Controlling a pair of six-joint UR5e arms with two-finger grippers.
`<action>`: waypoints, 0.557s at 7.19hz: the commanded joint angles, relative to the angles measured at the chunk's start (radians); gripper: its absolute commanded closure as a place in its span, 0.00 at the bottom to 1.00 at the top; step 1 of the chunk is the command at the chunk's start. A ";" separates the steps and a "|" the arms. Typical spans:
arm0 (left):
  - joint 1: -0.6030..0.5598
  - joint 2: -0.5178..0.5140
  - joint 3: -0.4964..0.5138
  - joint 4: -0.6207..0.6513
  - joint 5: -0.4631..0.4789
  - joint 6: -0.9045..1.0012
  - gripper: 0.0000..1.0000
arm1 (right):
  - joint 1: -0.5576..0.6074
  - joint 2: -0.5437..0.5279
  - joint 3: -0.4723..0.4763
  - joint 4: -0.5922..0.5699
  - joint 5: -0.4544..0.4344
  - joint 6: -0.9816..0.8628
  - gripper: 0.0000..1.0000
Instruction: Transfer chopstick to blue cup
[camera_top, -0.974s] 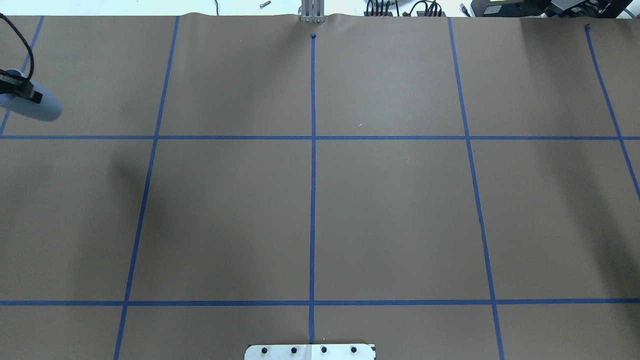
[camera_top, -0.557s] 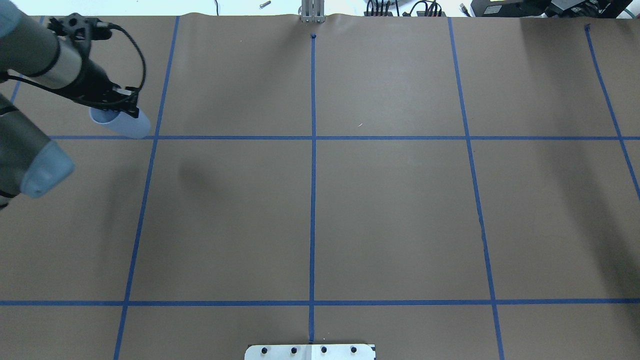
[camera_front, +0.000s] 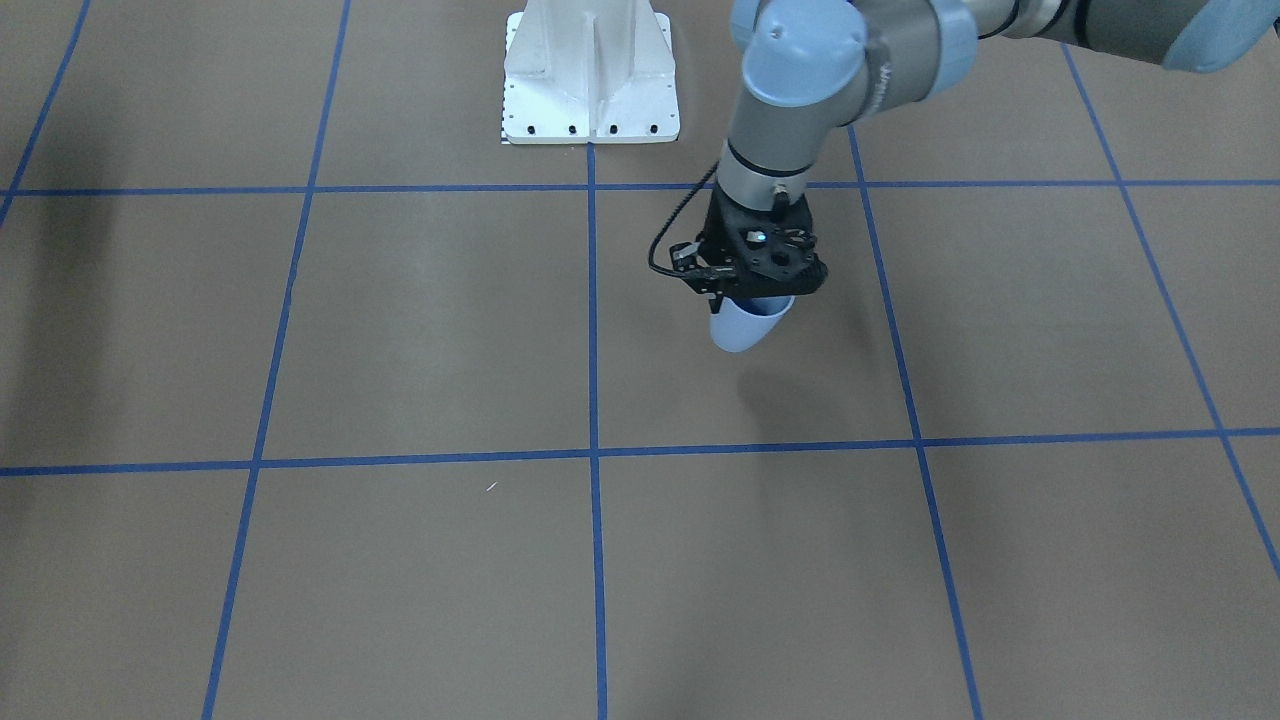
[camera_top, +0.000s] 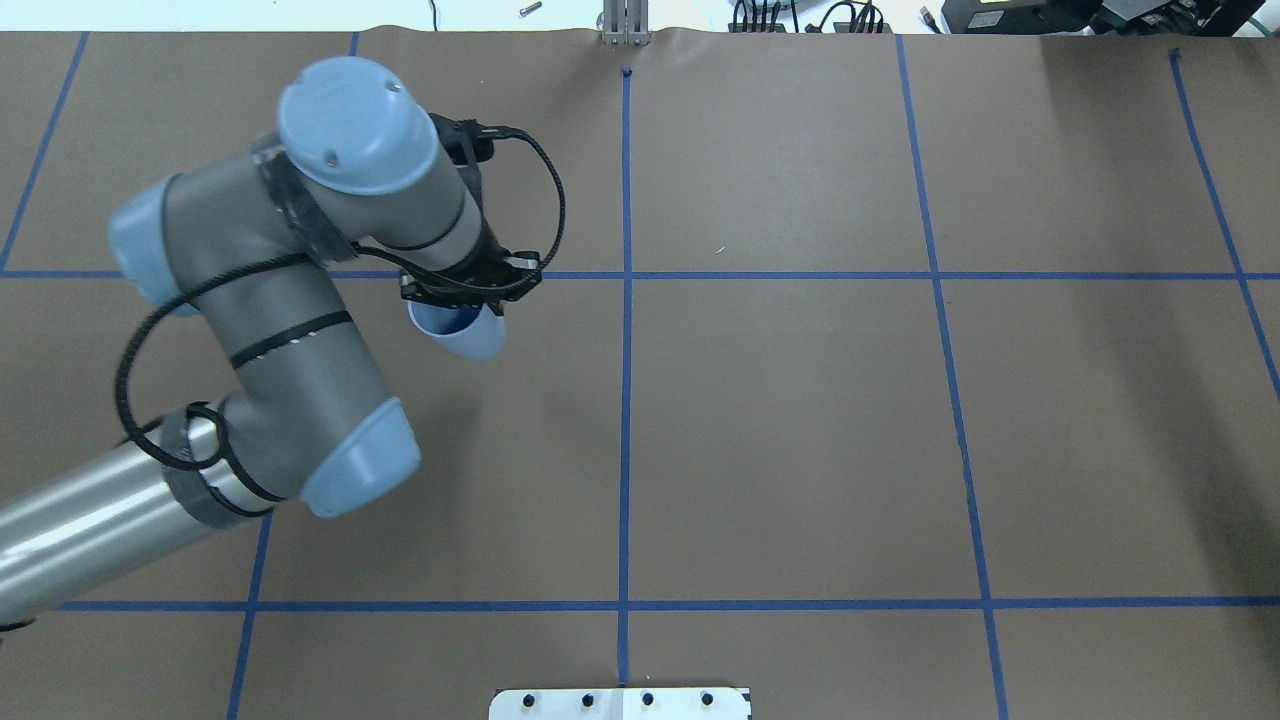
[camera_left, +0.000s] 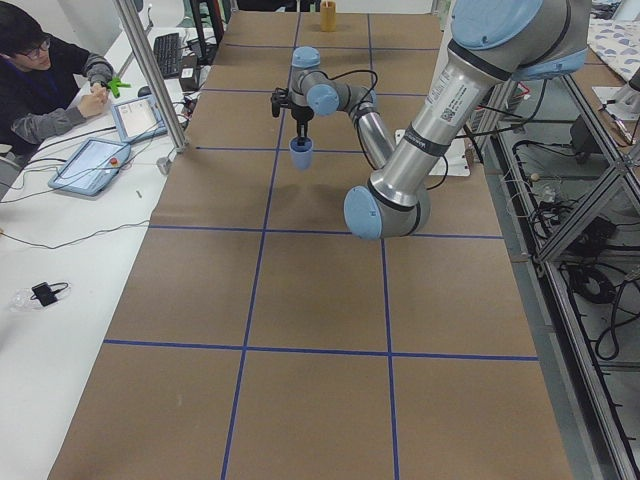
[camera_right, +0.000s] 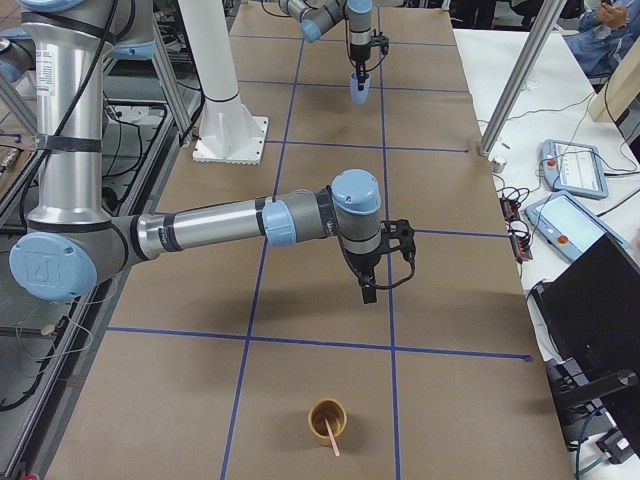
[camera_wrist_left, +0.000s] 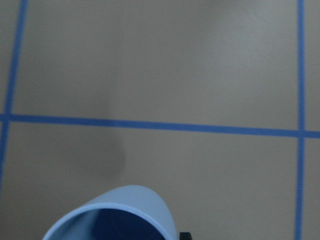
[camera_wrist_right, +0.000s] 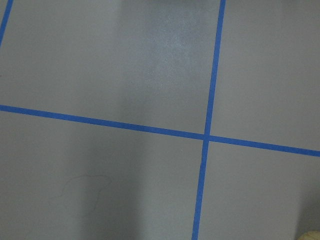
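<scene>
We see the left pincer (camera_front: 752, 292) pointing straight down over the table (camera_front: 400, 330), pinching the rim of the blue cup (camera_front: 745, 325). The cup hangs mouth-up directly under the pincer, clear of the brown paper, w/ its shadow on the table just below.

The wrist cam on that arm shows only the cup's rim and dark-blue inside at the bottom edge. Blue tape lines (camera_wrist_left: 150, 125) cross the paper beyond it.

Further off, toward the robot's right, the right pincer (camera_right: 368, 292) hangs over the table, also pointing down, well apart from the left pincer. It shows only in the side view, so we can't tell if it's spread or pressed together.

Farthest from the left pincer, past the right pincer at the table's end, stands a tan cup (camera_right: 314, 410). The chopstick (camera_right: 331, 436) sits in it: thin, pink, leaning out over the rim.
</scene>
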 joint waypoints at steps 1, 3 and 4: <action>0.143 -0.195 0.141 0.070 0.109 -0.139 1.00 | 0.000 0.000 -0.007 0.000 0.001 0.000 0.00; 0.174 -0.229 0.243 0.061 0.151 -0.138 1.00 | 0.000 0.000 -0.009 0.000 0.001 0.000 0.00; 0.197 -0.231 0.255 0.051 0.189 -0.138 1.00 | 0.000 0.000 -0.010 0.000 0.001 0.000 0.00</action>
